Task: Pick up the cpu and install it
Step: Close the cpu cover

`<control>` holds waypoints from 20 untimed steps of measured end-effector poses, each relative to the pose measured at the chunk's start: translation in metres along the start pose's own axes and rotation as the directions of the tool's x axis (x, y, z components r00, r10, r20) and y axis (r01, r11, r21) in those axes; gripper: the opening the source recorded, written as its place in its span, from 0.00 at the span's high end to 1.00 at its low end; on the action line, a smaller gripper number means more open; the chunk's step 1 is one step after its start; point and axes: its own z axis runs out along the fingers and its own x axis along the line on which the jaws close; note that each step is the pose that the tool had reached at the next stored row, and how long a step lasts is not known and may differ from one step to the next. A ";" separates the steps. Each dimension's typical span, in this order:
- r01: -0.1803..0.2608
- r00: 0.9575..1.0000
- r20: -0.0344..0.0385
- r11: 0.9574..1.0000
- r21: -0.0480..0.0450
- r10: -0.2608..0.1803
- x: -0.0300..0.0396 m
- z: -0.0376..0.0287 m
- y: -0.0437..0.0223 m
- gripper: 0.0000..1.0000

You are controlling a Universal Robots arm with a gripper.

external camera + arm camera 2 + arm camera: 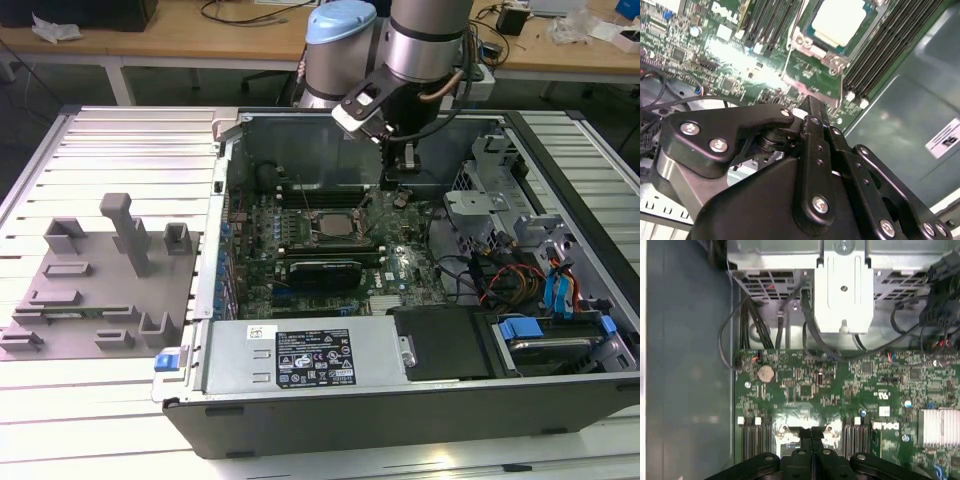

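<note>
1. Slatted aluminium table point(120, 130) carries a black open-sided computer case point(400, 420), lying flat so that its board faces up within the arm's reach.
2. Silver-and-blue robot arm point(430, 40) reaches down into the case from the far side.
3. Gray moulded tray point(105, 290) with upright fixtures sits on the exterior view's left, well apart from the arm.
4. Green motherboard point(805, 385) covers the case floor. Rows of black memory slots point(890, 45) flank the socket on both sides, leaving little room around it.
5. Black linkage gripper point(811, 432) hovers above the board, near the socket but not over it. Its fingers point(812, 112) are pressed together with nothing between them.
6. Loose black cables point(740, 325) run from a metal drive cage point(842, 290) onto the board edge. They are the nearest snag risk.
7. Small silvery-white square cpu point(837, 20) lies flat inside the metal-framed socket. Judged seated; I cannot tell whether the frame is latched.
</note>
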 end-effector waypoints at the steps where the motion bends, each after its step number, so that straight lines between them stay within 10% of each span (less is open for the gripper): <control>1: 0.000 1.000 0.000 1.000 0.000 0.000 -0.0001 0.0001 0.0035 0.89; 7: 0.000 1.000 0.000 1.000 0.004 0.000 -0.0007 0.0104 0.0194 0.89; 12: 0.000 1.000 0.001 1.000 0.004 0.000 -0.0012 0.0280 0.0199 0.89; 20: 0.000 1.000 0.000 1.000 0.004 0.000 -0.0007 0.0308 0.0194 0.89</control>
